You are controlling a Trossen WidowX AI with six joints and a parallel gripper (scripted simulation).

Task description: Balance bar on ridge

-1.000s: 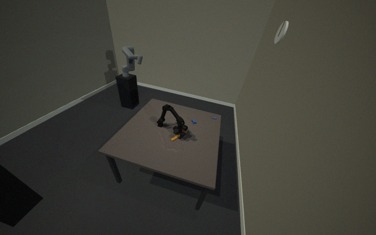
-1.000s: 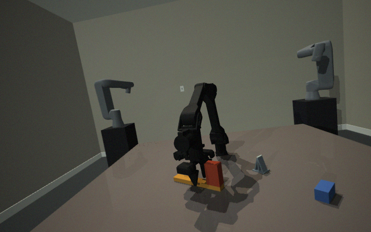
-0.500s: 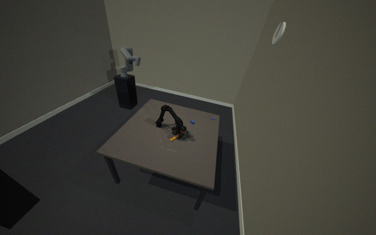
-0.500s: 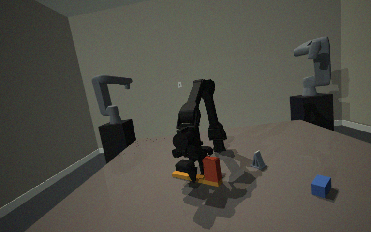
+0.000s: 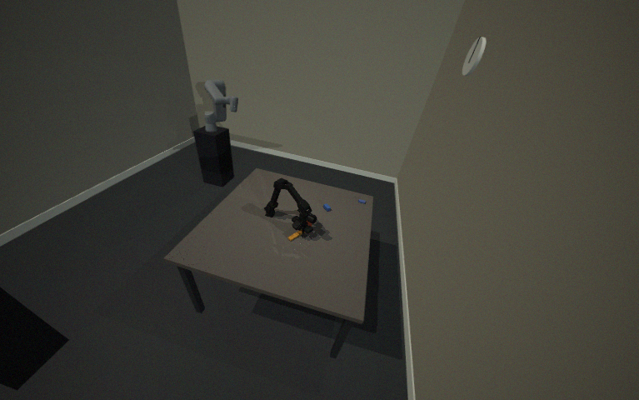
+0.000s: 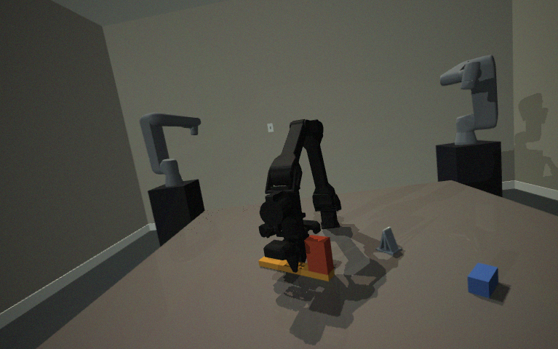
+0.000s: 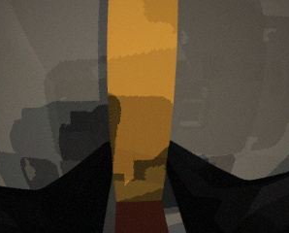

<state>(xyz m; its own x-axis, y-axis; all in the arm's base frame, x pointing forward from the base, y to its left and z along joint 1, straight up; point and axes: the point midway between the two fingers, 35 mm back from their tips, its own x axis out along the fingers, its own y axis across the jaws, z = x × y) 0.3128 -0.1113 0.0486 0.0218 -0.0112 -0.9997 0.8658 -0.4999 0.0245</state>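
The orange bar (image 5: 293, 236) (image 6: 268, 262) (image 7: 142, 73) has a red block (image 6: 319, 254) (image 7: 140, 217) standing upright on one end. The bar lies low at the table top; whether it touches the table cannot be told. My gripper (image 6: 297, 265) (image 7: 139, 148) points down and is shut on the bar, a finger on each side, close beside the red block. The grey ridge (image 6: 388, 242), a small triangular stand on a flat base, stands on the table apart from the bar, to the right in the exterior view.
A blue cube (image 5: 326, 207) (image 6: 482, 280) stands on the table (image 5: 243, 267) (image 6: 212, 311). It lies near the table's far right corner in the top view. Grey robot arms (image 5: 217, 101) (image 6: 485, 94) stand on dark pedestals beyond the table.
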